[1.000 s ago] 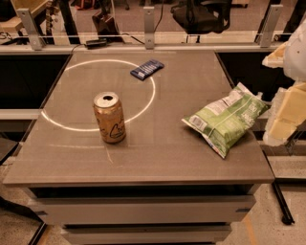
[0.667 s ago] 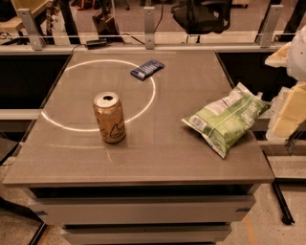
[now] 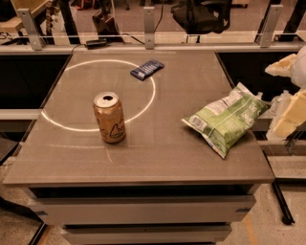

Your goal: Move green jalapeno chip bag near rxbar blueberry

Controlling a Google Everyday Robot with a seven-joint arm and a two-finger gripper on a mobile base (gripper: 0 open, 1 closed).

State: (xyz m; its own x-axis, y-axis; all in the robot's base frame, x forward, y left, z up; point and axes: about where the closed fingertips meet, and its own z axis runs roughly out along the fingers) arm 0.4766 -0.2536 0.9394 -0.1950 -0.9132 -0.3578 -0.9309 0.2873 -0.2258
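Note:
The green jalapeno chip bag (image 3: 225, 118) lies crinkled on the right side of the grey table (image 3: 158, 153), near its right edge. The rxbar blueberry (image 3: 147, 69) is a small dark-blue bar lying flat at the back centre of the table, on a thin white circle line. My gripper (image 3: 278, 98) is at the right edge of the camera view, just right of the bag and off the table. Its two pale fingers (image 3: 292, 114) stand apart and hold nothing. It does not touch the bag.
A tan drink can (image 3: 109, 117) stands upright left of centre, on the circle line. A metal rail with posts (image 3: 148, 21) runs along the table's back edge. A black office chair (image 3: 201, 14) stands beyond it.

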